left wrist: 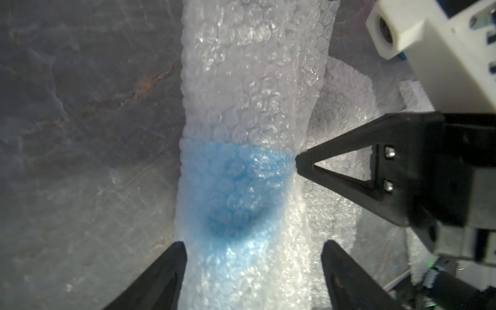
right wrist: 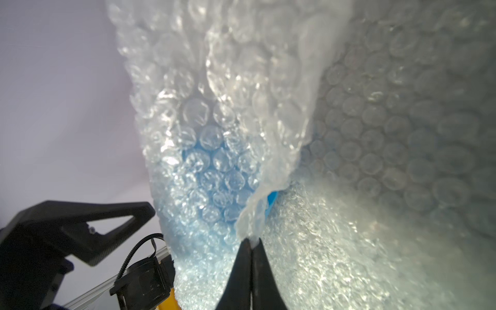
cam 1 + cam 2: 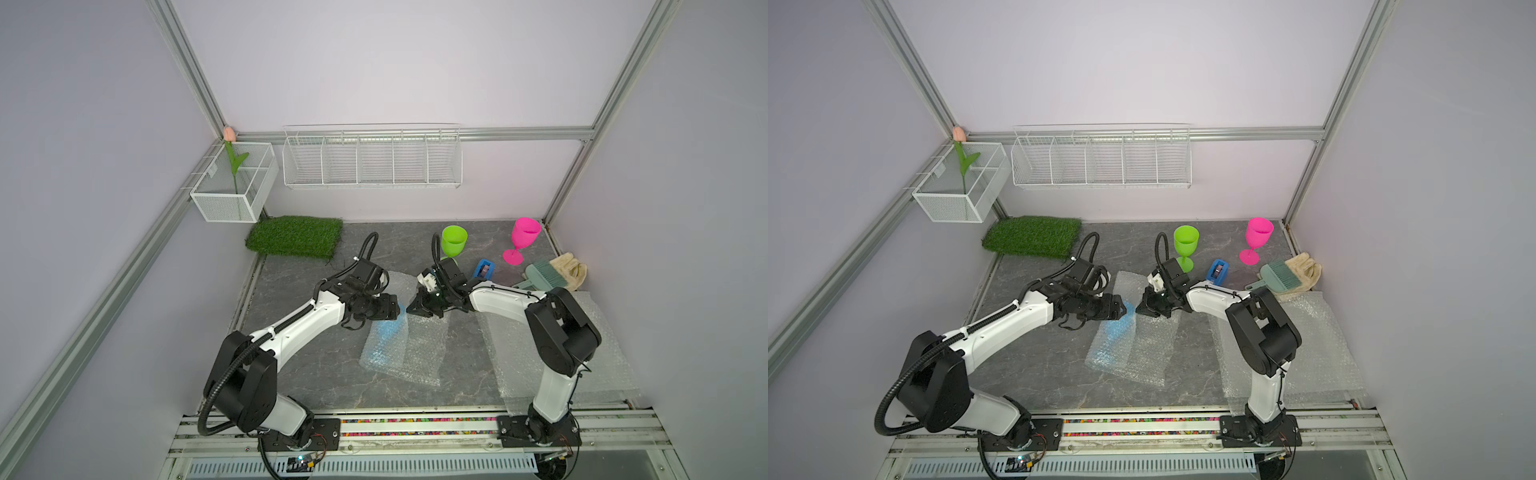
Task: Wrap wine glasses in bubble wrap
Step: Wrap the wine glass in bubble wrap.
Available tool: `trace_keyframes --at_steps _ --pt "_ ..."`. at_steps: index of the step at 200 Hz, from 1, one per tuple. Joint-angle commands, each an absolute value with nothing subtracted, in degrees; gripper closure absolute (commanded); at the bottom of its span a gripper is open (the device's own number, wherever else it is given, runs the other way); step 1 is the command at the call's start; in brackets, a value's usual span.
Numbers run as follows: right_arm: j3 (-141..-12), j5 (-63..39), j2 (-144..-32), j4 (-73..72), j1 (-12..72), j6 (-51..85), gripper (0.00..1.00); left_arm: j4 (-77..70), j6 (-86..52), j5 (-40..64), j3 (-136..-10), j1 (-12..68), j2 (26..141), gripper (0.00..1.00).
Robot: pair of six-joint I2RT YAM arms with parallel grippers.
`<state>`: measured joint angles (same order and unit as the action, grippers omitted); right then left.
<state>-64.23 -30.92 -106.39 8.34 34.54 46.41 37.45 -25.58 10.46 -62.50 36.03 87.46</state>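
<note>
Blue goblet point(image 3: 387, 332) lies in bubble wrap point(image 3: 415, 353), lengthwise front-to-back, bowl rearward.

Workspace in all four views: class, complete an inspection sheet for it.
Surface: grey stone-pattern tabletop.
Job's things: blue goblet lying under bubble wrap; green goblet and pink goblet upright, unwrapped; spare sheets under the right arm.
Clutter: tape dispenser, brush, glove, grass mat.
Hands: left hand open, astride the covered goblet; right hand shut on the wrap's edge.
Cables: black hose loops beside the left arm.
Surroundings: wire rack; mesh box holding fake tulip.
</note>
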Motion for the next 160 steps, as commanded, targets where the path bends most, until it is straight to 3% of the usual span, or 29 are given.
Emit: trace_keyframes --at_steps 1,83,160 --pt "-62.68 -29.62 -107.01 10.3 34.02 44.61 0.93 41.69 -20.68 10.2 -67.24 36.04 92.28 0.02" --pt "-60.9 -27.69 -107.14 11.86 32.59 42.99 0.93 41.51 -16.23 18.65 -72.81 36.04 103.51 0.0" --pt "-62.7 -26.08 -107.81 15.46 31.35 40.15 0.93 37.72 -18.45 21.28 -70.39 36.1 105.58 0.16"
